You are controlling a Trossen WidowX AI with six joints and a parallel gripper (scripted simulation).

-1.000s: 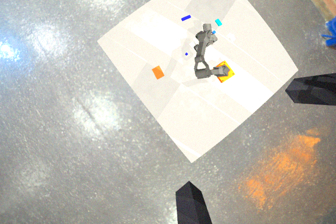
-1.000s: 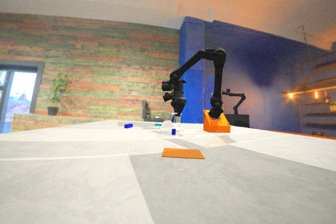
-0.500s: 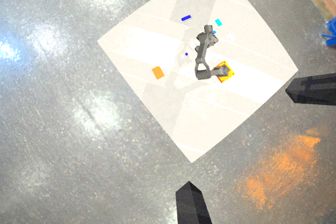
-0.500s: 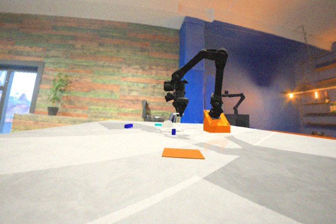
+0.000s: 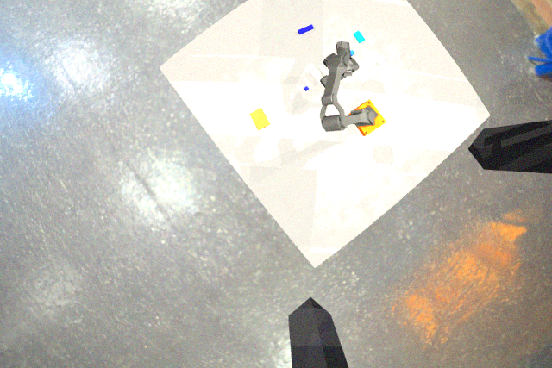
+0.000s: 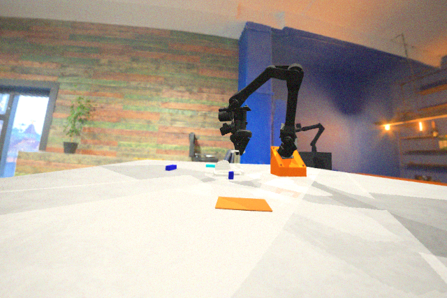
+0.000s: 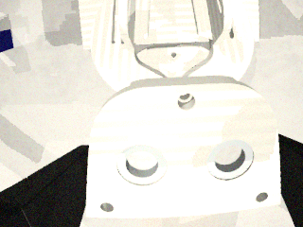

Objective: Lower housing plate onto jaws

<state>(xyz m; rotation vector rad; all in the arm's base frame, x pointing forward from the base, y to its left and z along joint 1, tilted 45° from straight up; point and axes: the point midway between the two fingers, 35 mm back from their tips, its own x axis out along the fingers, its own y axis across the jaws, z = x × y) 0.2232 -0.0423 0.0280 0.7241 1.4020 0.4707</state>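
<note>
My gripper (image 7: 182,150) (image 6: 238,151) is shut on the white housing plate (image 7: 185,128), with one black finger at each side edge. The plate shows two large ringed holes and three small ones. In the exterior view my fingertips are above table height, near the white gripper base (image 6: 221,167) (image 7: 104,57). In the wrist view this base lies beyond the plate's far edge, and the plate overlaps its near end. Two long white jaws seem to stand on the base. The stubs cannot be made out, nor can the exact height gap between plate and base.
A dark blue bar (image 5: 305,29) (image 6: 170,167), a cyan block (image 5: 359,36) (image 6: 210,165) and a small blue block (image 5: 306,88) (image 6: 230,174) lie around the base. A flat orange-yellow square (image 5: 260,119) (image 6: 243,204) lies farther off. My arm stands on an orange mount (image 5: 379,122) (image 6: 288,171).
</note>
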